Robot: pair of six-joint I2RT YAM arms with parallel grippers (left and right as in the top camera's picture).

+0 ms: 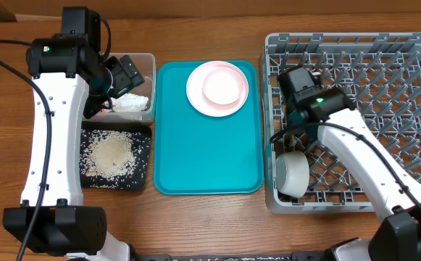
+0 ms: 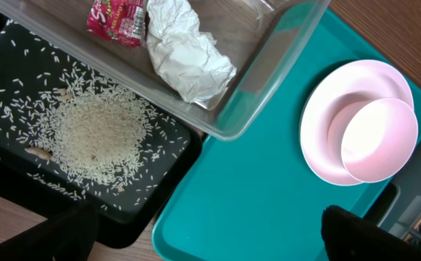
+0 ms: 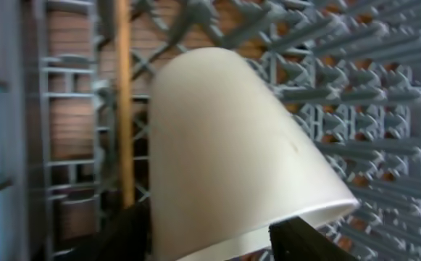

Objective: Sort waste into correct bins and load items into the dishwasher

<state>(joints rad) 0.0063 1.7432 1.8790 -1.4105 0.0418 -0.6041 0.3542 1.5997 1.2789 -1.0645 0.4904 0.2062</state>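
Note:
The clear tub holds a crumpled white tissue and a red snack wrapper. The black tray beside it holds loose rice. A pink-white plate with a pale pink bowl on it sits on the teal tray. My left gripper is open and empty, above the tub's edge. My right gripper is half open near the white cup, which lies tilted in the grey dish rack at its near left corner. A wooden chopstick lies in the rack. The metal bowl is out of view.
The teal tray lies between the bins and the rack. The rack's upright pegs surround the cup. Both arms' cables hang over the table's left side and the rack.

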